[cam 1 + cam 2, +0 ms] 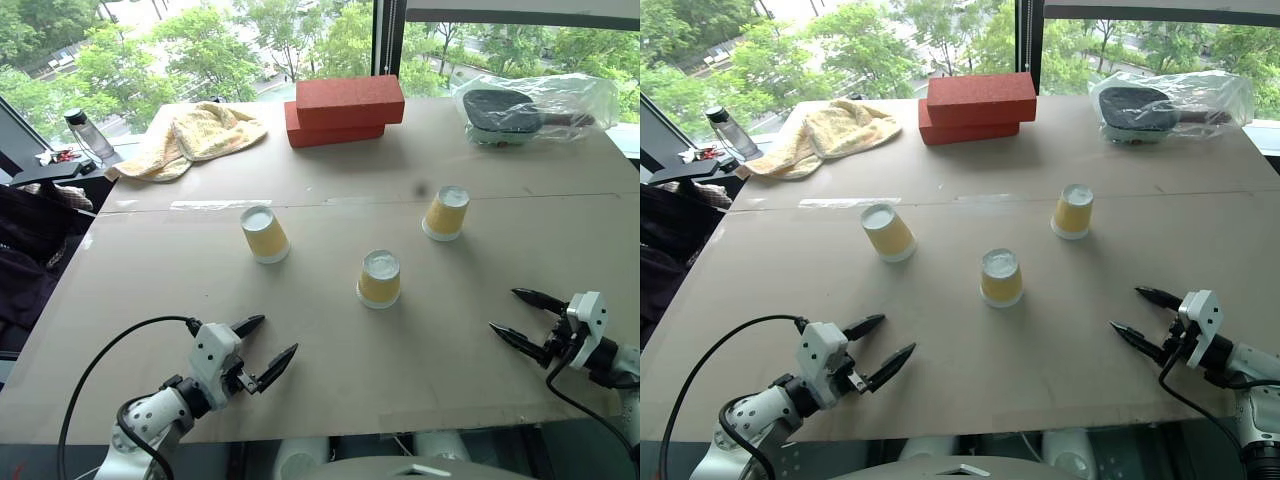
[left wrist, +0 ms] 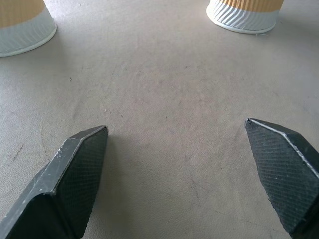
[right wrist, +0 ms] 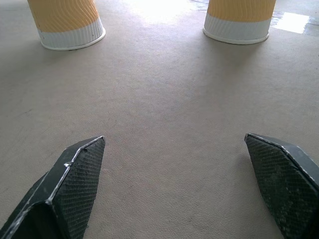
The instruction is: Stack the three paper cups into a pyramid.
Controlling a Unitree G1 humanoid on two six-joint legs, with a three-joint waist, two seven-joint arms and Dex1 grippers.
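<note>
Three yellow-orange paper cups stand upside down and apart on the brown table [image 1: 560, 250]: a left cup [image 1: 265, 233], a middle cup [image 1: 380, 278] nearest me, and a right cup [image 1: 446, 212]. Near the front edge, my left gripper [image 1: 278, 334] is open, empty, and points toward the middle cup from its lower left. At the front right, my right gripper [image 1: 503, 309] is also open and empty, pointing left toward the cups. The left wrist view has two cup rims [image 2: 20, 30] [image 2: 244, 15] beyond the spread fingers [image 2: 79, 169]. Two cups [image 3: 70, 25] [image 3: 239, 22] stand ahead in the right wrist view.
Two stacked red bricks [image 1: 345, 108] lie at the back centre. A yellow towel [image 1: 195, 135] is at the back left, a bagged paddle [image 1: 530, 110] at the back right. A bottle [image 1: 88, 135] stands off the table's left corner.
</note>
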